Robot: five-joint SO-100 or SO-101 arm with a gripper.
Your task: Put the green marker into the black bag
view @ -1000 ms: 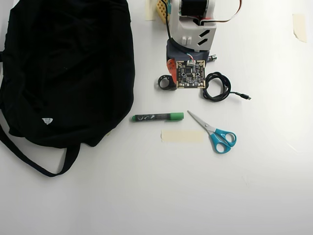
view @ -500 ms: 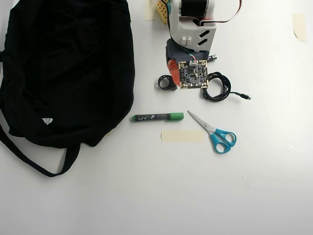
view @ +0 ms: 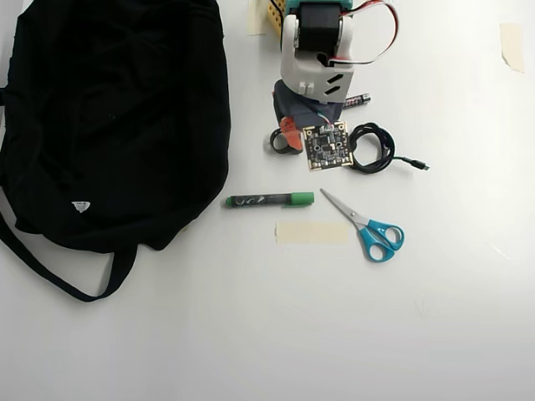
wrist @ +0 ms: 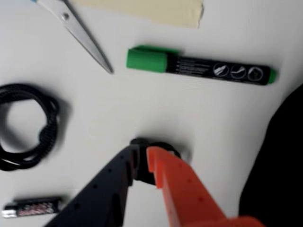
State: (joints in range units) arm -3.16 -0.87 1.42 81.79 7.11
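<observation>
The white table [view: 251, 334] carries everything here. The biggest thing on it is the black bag [view: 117, 117], slumped over the left side of the overhead view, one long strap trailing off toward the lower left and a small white label showing near its lower edge. In the wrist view only a dark edge of it shows at the right.

Next in size is the arm [view: 316, 50], reaching in from the top of the overhead view, with a small circuit board riding on its wrist. The tool [wrist: 141, 152] is fully clenched: its black finger and its orange finger stand shut together, and nothing is held. Their tips hang right over a small black ring [view: 284, 142] on the table; whether they touch it I cannot tell.

The blue-handled scissors [view: 372, 230] lie to the right in the overhead view, blades pointing up-left, beside a strip of beige tape [view: 311, 232]. A coiled black cable [view: 372, 149] sits just beside the arm's wrist, and a small battery [view: 355, 100] lies near it.

The green marker [view: 269, 200] lies flat and free on the table, running left to right in the overhead view, its green cap toward the scissors and its small green end toward the bag. It rests apart from the tool, just beyond the fingertips and crosswise to them, between the ring and the tape.
</observation>
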